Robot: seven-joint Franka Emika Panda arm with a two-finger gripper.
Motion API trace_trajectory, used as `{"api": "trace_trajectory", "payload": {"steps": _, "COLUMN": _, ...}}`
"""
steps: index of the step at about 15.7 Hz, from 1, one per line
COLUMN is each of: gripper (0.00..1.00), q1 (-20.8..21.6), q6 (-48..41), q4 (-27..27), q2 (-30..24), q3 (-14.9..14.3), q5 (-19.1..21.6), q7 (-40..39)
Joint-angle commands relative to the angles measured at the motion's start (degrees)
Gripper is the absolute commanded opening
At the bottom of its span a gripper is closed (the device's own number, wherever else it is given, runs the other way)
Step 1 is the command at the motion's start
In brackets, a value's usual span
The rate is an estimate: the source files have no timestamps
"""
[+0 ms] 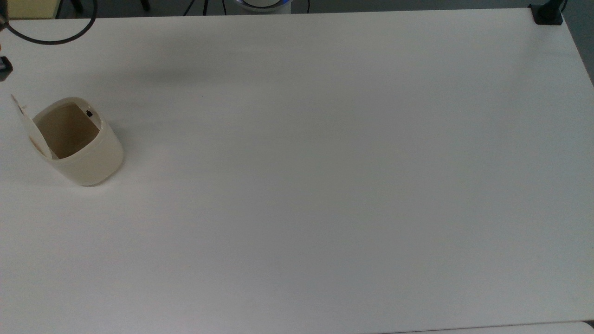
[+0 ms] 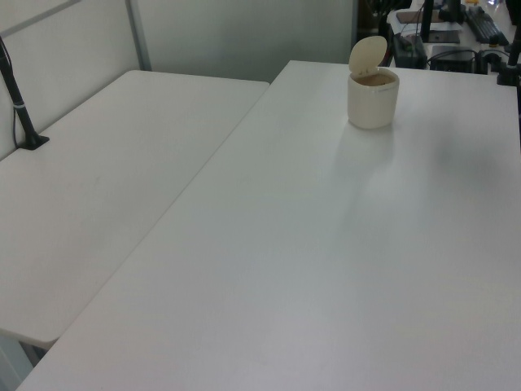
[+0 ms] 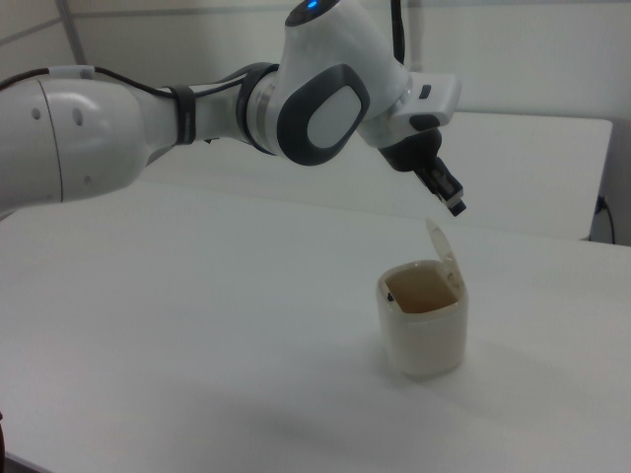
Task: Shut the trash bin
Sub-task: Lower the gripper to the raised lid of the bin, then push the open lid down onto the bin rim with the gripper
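Note:
The trash bin (image 1: 88,157) is a cream-beige rounded tub standing near the top view's left edge on the white table (image 1: 325,185). Its lid (image 1: 22,119) stands up on its hinge, so the brown inside shows, and a small black latch (image 1: 89,113) sits on the rim. The left view has the trash bin (image 2: 374,99) far back with its lid (image 2: 368,55) raised. In the right view my gripper (image 3: 454,204) hangs shut with nothing held, tilted down, a little above and behind the lid (image 3: 446,258) of the trash bin (image 3: 424,335), not touching it. A dark sliver of the gripper (image 1: 3,68) shows at the top view's left edge.
A black cable loop (image 1: 51,39) lies over the table's far left corner in the top view, and a black clamp (image 1: 547,14) sits at its far right corner. A second white table (image 2: 106,171) with a black post (image 2: 20,106) adjoins on the left view's left.

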Motion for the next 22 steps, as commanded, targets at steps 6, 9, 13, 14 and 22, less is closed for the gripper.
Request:
{"api": "trace_trajectory", "payload": {"steps": 6, "gripper": 0.00, "q1": 0.9, "q6": 0.6, "q4": -0.6, "q2": 1.5, "q3": -0.4, "q5": -0.5, "q7": 1.8}}
{"api": "trace_trajectory", "payload": {"steps": 9, "gripper": 0.00, "q1": 0.9, "q6": 0.3, "q4": -1.5, "q2": 1.6, "q3": -0.4, "q5": -0.4, "q7": 1.6}}
{"api": "trace_trajectory", "payload": {"steps": 13, "gripper": 0.00, "q1": 1.2, "q6": -4.4, "q4": -2.3, "q2": 1.6, "q3": -0.2, "q5": -0.6, "q7": 1.3}}
{"api": "trace_trajectory", "payload": {"steps": 14, "gripper": 0.00, "q1": 1.2, "q6": -5.5, "q4": -2.3, "q2": 1.5, "q3": 0.0, "q5": -0.5, "q7": 1.0}}
{"api": "trace_trajectory", "payload": {"steps": 22, "gripper": 0.00, "q1": 4.0, "q6": -11.4, "q4": -3.5, "q2": 2.7, "q3": 0.6, "q5": 0.1, "q7": -1.6}}
